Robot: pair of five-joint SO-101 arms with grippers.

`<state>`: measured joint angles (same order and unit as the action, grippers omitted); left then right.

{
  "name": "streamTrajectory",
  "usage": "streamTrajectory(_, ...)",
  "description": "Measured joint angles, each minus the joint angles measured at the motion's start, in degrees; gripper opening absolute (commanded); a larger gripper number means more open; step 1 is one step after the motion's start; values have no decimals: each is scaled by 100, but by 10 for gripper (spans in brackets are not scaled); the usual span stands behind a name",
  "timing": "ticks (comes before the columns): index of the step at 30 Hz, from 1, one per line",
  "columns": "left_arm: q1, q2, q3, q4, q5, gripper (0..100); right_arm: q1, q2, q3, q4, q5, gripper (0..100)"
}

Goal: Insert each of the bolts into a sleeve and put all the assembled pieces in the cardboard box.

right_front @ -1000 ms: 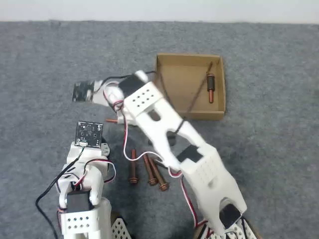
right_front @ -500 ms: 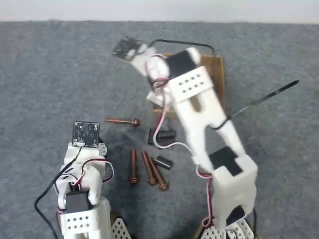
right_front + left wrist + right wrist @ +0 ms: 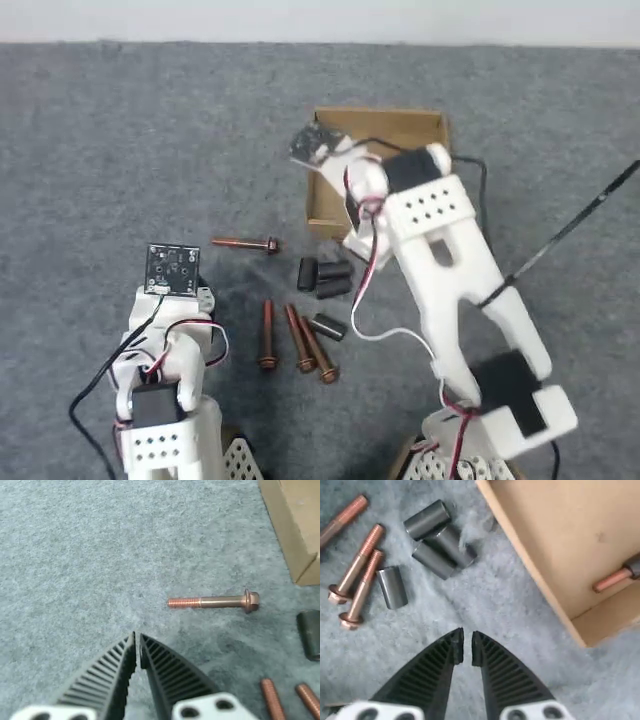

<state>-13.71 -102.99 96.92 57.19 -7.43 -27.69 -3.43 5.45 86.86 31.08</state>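
From above, the box (image 3: 376, 118) sits on the grey surface (image 3: 90, 140), and the right arm stretches over its near-right corner. A lone bolt (image 3: 245, 243) lies by itself ahead of the left arm. Three bolts (image 3: 296, 345) lie side by side closer to the arm bases. The clustered sleeves (image 3: 326, 274) sit just beside the box, and a single sleeve (image 3: 327, 327) lies near the three bolts.

In the left wrist view, the left gripper (image 3: 137, 641) is narrow, its jaws almost meeting on nothing, and it hangs over bare surface just short of the lone bolt.

In the right wrist view, the right gripper (image 3: 467, 644) is also nearly closed and empty, above the surface between the box corner and the sleeves. One assembled piece (image 3: 619, 577) lies inside the box.

The next pairing looks due. The left gripper should open wide before lowering and close across the lone bolt's smooth shank, not its thread. The right gripper could take the single sleeve, which is easier to pinch than the touching ones.
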Motion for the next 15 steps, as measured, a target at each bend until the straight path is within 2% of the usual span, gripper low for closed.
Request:
streamTrajectory(8,0,0,0,0,0,13,-677,-211,1451,-1521,18,18)
streamTrajectory(12,0,0,0,114,-88,13,-756,-211,1670,-2013,123,71)
streamTrajectory(15,0,0,0,114,-141,13,-782,-211,1899,-2365,369,74)
